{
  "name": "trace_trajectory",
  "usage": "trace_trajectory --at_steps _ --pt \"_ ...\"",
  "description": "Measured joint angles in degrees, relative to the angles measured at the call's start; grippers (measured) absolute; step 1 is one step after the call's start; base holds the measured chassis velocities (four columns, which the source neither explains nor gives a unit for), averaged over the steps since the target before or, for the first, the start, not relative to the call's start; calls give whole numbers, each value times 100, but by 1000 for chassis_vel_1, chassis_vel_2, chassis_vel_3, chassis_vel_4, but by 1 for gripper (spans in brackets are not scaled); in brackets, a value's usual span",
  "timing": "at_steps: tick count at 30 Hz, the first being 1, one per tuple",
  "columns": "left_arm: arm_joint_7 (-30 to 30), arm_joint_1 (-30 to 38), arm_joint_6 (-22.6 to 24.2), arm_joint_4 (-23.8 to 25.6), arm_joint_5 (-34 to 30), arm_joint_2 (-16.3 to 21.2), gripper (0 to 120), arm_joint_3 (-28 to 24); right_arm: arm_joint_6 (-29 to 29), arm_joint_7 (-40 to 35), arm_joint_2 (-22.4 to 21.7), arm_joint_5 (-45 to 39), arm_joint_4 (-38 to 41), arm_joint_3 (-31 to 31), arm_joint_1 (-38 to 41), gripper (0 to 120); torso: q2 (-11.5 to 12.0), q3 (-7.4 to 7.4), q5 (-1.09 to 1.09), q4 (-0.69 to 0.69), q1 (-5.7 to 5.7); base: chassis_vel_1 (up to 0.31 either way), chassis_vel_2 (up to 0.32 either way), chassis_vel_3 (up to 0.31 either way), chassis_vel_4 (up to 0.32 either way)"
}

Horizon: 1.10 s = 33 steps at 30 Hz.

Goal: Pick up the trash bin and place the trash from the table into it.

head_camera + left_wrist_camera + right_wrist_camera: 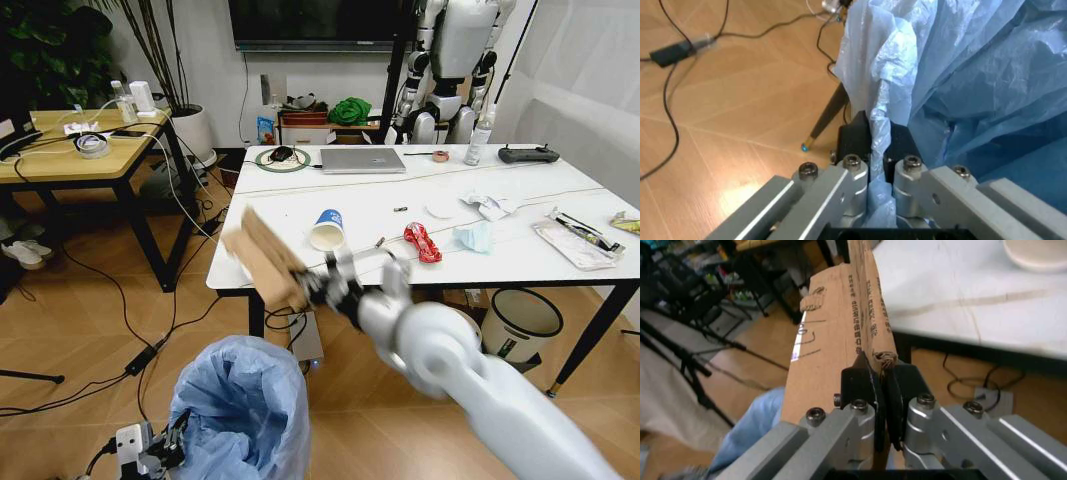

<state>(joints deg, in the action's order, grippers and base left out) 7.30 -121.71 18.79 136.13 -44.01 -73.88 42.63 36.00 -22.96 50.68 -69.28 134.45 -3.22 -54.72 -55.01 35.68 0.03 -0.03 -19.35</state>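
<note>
The trash bin (245, 410), lined with a crinkled light-blue bag, hangs low in front of the table. My left gripper (165, 450) is shut on the bag's rim (883, 115). My right gripper (318, 288) is shut on the brown folded cardboard (265, 258), held in the air off the table's front left corner, above and a little beyond the bin; the cardboard (840, 330) shows pinched between the fingers (863, 385). On the white marble table (370, 205) lie a white-blue paper cup (327, 229), a red wrapper (422, 241), a pale blue mask (473, 236), tissues (488, 205), a clear package (575, 238) and a yellow wrapper (627, 224).
A laptop (363, 160), tape roll, bottle (480, 134) and controller sit at the table's far side. A wooden-topped table (75, 150) stands to the left, with cables across the floor. A grey-and-white bin (520, 325) stands under the table's right end. A humanoid robot stands behind.
</note>
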Motion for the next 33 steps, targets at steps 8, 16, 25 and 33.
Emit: trace_trajectory --at_steps 8,16,25,33 --pt "499 107 316 162 -374 58 0 11 135 13 -552 -327 916 401 -731 0 0 0 -2 3 0 0 0 0 0" --pt "1351 45 885 367 -973 38 0 -103 90 -28 -871 -729 952 498 -860 0 0 1 -2 4 0 0 0 0 0" --pt "1693 141 1091 474 -919 -17 0 -46 38 -55 -1175 -1245 912 186 -1152 0 0 1 -2 3 0 0 0 0 0" --pt "1434 313 911 414 -861 -34 0 -14 21 71 -1007 -1275 895 171 -1124 0 0 1 -2 3 -1 0 0 0 0"
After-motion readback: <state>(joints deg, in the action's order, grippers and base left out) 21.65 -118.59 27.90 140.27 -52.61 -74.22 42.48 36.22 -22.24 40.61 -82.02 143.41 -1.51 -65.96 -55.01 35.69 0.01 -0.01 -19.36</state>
